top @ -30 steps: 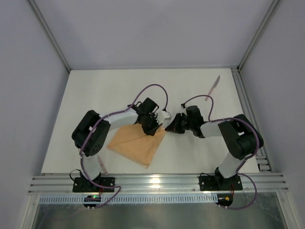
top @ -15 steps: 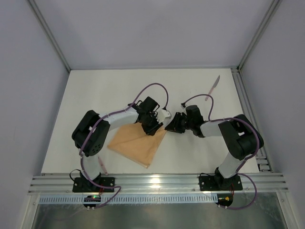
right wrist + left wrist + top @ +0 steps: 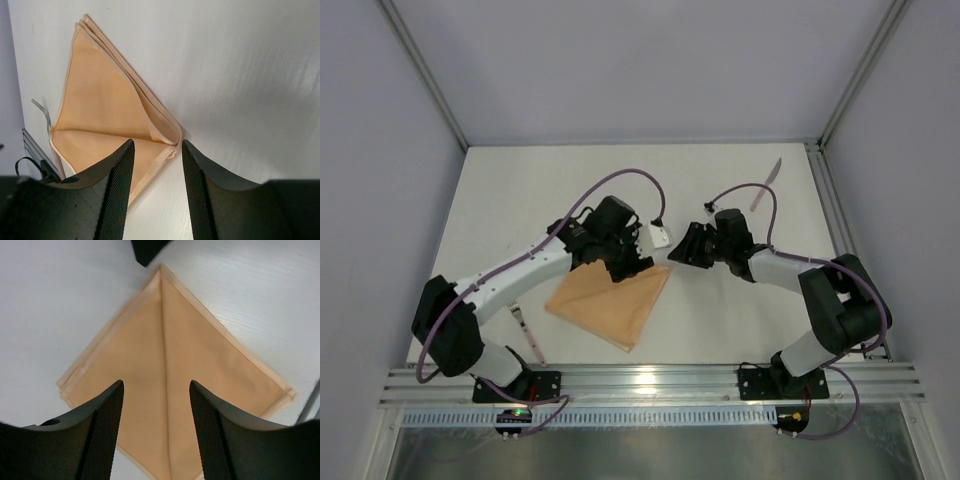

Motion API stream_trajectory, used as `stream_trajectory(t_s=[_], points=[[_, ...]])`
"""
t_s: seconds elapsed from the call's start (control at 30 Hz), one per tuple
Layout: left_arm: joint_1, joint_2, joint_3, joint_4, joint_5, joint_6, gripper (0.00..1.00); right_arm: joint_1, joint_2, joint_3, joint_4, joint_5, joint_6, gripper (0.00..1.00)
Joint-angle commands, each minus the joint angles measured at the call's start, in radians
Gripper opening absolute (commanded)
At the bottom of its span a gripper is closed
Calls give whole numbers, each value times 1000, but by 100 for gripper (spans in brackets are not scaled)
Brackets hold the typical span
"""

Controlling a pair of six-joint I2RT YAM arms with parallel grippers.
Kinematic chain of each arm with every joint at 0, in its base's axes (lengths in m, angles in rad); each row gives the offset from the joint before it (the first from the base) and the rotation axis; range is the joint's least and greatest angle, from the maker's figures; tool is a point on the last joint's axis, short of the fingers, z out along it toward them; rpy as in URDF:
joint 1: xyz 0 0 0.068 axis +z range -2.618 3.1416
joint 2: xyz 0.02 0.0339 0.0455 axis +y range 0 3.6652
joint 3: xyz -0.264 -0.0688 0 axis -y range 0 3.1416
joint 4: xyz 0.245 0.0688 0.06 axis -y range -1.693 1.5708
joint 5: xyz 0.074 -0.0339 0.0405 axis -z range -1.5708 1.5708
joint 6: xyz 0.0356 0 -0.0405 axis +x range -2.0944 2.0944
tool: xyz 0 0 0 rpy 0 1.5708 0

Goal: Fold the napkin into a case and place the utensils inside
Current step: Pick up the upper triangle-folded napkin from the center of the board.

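The peach-orange napkin (image 3: 612, 303) lies flat, folded into a diamond, with two flaps meeting along a centre line (image 3: 163, 365). Its right corner shows layered edges (image 3: 167, 137). My left gripper (image 3: 630, 264) hovers open over the napkin's upper edge, nothing between its fingers (image 3: 156, 390). My right gripper (image 3: 676, 254) is open just off the napkin's right corner, also holding nothing (image 3: 157, 147). The pale knife (image 3: 769, 181) lies at the far right of the table. The slim fork (image 3: 528, 338) lies near the left arm's base, left of the napkin (image 3: 42, 112).
Metal rails (image 3: 640, 382) run along the table's near edge, and a rail (image 3: 832, 215) borders the right side. Grey walls close in the back and sides. The right gripper's fingertip (image 3: 147, 250) shows just beyond the napkin's corner.
Both grippers have opened from shut and the right one has let go of the napkin's right corner. The left arm's elbow has swung out to the left and its wrist has drawn back slightly.
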Motion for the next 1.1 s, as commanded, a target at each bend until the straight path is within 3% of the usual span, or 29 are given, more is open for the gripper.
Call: stream_trajectory(t_s=[0.0, 0.13, 0.37, 0.6, 0.77, 0.9, 1.07], points=[[-135, -81, -127, -103, -47, 133, 58, -11, -96, 0, -49, 9, -45, 47], [-301, -127, -335, -41, -118, 170, 58, -9, -164, -13, -102, 21, -71, 47], [-491, -216, -482, 127, -182, 196, 58, -9, -258, -64, -126, 36, -65, 48], [-508, -186, -540, 238, -216, 205, 53, -9, -307, -104, -128, 47, -61, 48], [-515, -141, -517, 168, -155, 203, 45, -11, -317, -98, -139, 38, -70, 47], [-515, -169, -512, 115, -96, 225, 46, -11, -324, -86, -152, 36, -81, 48], [-515, -138, -506, 130, -132, 220, 45, -9, -325, -81, -152, 33, -82, 47]])
